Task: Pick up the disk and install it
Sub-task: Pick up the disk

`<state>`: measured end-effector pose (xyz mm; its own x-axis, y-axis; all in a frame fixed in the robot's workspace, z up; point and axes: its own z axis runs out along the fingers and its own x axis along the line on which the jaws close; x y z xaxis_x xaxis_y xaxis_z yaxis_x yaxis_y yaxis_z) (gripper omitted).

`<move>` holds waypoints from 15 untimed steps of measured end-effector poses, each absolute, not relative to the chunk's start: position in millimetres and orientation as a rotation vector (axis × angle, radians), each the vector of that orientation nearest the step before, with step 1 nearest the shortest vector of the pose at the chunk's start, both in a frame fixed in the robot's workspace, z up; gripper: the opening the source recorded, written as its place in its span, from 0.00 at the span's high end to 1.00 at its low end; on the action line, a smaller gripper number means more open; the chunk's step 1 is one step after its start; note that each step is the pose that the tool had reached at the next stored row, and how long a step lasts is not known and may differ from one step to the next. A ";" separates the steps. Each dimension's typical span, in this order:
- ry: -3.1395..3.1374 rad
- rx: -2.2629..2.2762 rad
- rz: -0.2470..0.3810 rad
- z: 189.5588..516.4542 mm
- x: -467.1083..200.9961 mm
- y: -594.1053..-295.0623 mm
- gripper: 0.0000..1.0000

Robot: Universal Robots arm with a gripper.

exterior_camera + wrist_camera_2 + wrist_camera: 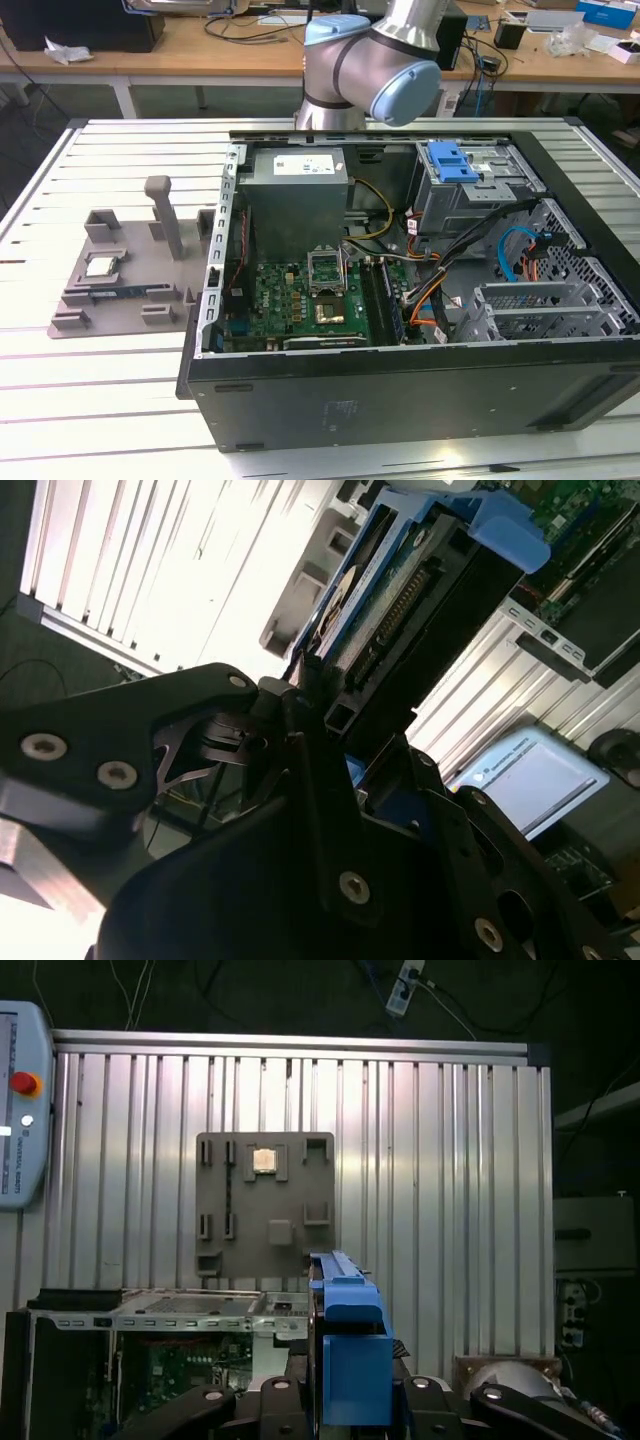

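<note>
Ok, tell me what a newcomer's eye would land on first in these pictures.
The open computer case sits in the middle of the slatted table in the exterior view, green motherboard exposed. In the first wrist view the disk, edge-on in its blue bracket, stands clamped in the claw. A grey fixture plate lies at the exterior view's left of the case.

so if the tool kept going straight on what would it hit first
The tool holds the disk out front; its tip lines up with the slatted table beside the open case, but depth is unclear.
</note>
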<state>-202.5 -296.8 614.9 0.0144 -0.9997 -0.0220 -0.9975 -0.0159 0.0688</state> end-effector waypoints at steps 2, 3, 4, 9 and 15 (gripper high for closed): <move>-2.180 2.213 -0.100 610.9 -198.2 -296.8 0.63; -2.180 2.213 -0.100 607.6 -194.6 -296.7 0.63; -2.180 2.213 -0.100 604.2 -191.3 -296.7 0.63; -2.179 2.212 -0.101 589.3 -175.1 -296.8 0.63; -2.178 2.211 -0.103 572.5 -154.0 -296.8 0.63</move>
<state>-154.0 -296.8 572.5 0.0143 -0.9997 -0.0221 -0.9973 -0.0158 0.0721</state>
